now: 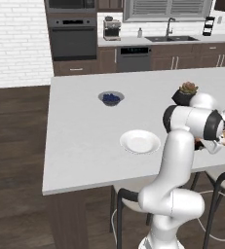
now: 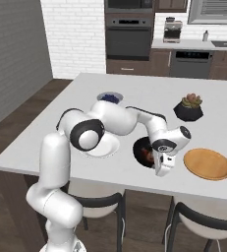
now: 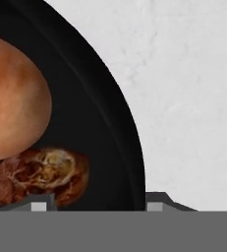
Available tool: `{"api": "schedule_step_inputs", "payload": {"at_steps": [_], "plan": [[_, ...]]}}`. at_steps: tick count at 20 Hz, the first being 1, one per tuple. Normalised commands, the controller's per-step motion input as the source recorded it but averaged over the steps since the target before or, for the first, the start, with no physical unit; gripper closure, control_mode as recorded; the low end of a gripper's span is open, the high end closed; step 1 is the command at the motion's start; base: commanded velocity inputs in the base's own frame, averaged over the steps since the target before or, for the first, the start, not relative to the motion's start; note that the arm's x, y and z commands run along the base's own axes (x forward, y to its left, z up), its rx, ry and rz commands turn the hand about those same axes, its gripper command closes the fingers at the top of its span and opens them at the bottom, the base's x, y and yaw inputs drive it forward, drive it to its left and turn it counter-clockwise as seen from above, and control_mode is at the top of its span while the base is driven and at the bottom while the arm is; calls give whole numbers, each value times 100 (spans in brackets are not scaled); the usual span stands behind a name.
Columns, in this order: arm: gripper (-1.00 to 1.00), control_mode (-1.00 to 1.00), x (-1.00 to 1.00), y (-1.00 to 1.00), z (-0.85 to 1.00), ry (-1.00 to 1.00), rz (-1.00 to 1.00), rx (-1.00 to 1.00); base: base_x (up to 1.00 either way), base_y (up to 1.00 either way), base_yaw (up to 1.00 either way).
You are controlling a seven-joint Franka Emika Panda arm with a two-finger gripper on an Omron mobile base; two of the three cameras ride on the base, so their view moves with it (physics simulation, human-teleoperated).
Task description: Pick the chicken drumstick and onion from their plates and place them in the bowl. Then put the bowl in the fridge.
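Two base cameras look forward and down from behind the arm, left and right, sharing the table [image 1: 84, 146] and white plate [image 1: 140, 141]. The hand camera peers close into the black bowl [image 3: 110, 113], from directly above.

No readable text, labels, brands or numbers on any surface or appliance.
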Motion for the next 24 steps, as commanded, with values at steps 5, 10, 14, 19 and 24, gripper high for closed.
{"api": "schedule_step_inputs", "payload": {"at_steps": [5, 10, 14, 19, 24], "plan": [[100, -100, -67, 3, -65, -4, -3, 0, 0, 0, 0], [100, -100, -46, 11, -65, 0, -4, 0, 0, 0, 0], [100, -100, 1, 38, -44, 0, -5, 0, 0, 0, 0], [100, -100, 28, 45, -20, -1, -6, -1, 0, 0, 0], [100, -100, -25, 53, 56, 0, -14, -3, 0, 0, 0]]}}
